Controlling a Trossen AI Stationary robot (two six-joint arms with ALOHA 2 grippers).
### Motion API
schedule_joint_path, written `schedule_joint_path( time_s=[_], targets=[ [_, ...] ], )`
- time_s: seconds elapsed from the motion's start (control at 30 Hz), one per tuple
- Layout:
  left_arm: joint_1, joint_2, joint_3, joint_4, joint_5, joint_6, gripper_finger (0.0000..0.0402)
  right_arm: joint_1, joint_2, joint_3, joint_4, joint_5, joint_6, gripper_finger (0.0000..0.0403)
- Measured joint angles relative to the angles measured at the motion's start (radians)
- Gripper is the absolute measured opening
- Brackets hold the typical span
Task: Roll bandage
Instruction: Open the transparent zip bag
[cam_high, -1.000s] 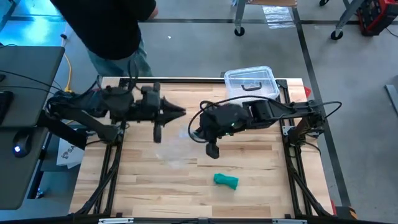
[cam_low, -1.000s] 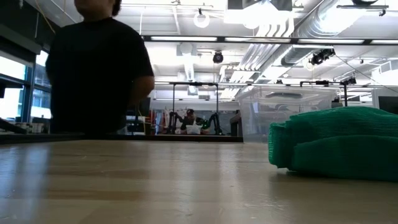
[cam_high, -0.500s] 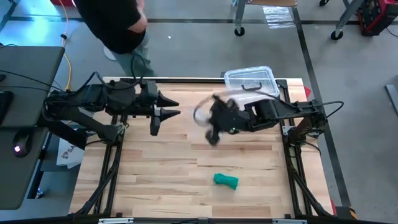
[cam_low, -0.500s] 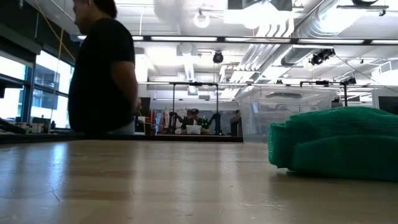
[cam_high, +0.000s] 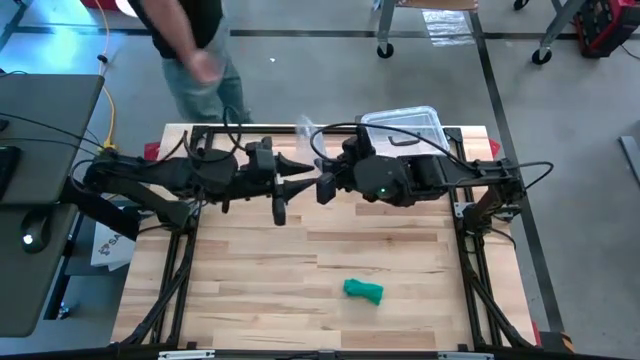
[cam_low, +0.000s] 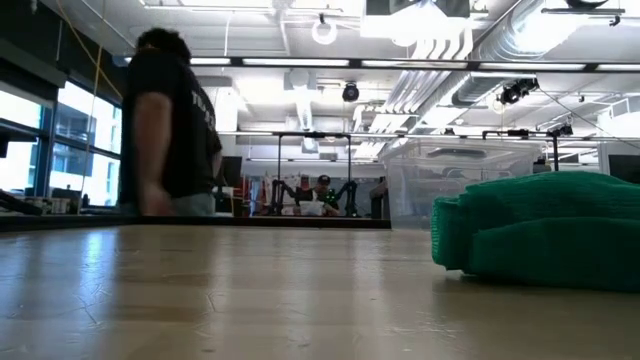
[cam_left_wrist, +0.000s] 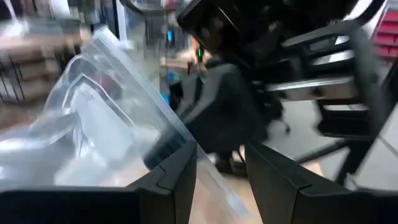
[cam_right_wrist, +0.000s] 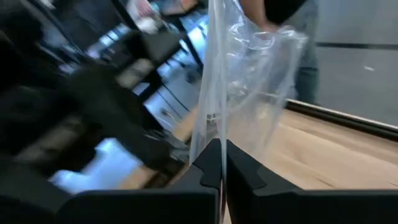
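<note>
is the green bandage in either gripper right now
No, the bandage lies alone on the table's near side, apart from both grippers.

Green bandage (cam_high: 363, 290) rolled, lying on table, near front edge

Bandage (cam_high: 363, 290) on table (cam_high: 240, 300) front, box (cam_high: 403, 130) at back right corner
</note>
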Motion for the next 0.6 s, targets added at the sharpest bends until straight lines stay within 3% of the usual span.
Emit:
schedule_joint_path(
  time_s=[0.2,0.37,0.5,0.6],
  targets=[
    [0.009,0.000,-0.065,0.193,-0.018,0.145,0.0169,-0.003,-0.002,0.000,0.112,0.004,-0.004,0.0000],
    [0.016,0.012,-0.067,0.195,-0.172,0.141,0.0198,-0.015,-0.002,0.000,0.126,-0.001,-0.003,0.0000],
    [0.016,0.027,-0.066,0.202,-0.226,0.162,0.0193,-0.032,-0.002,0.000,0.128,-0.028,-0.004,0.0000],
    [0.016,0.030,-0.066,0.201,-0.238,0.164,0.0166,-0.039,-0.003,0.000,0.126,-0.038,-0.004,0.0000]
  ],
)
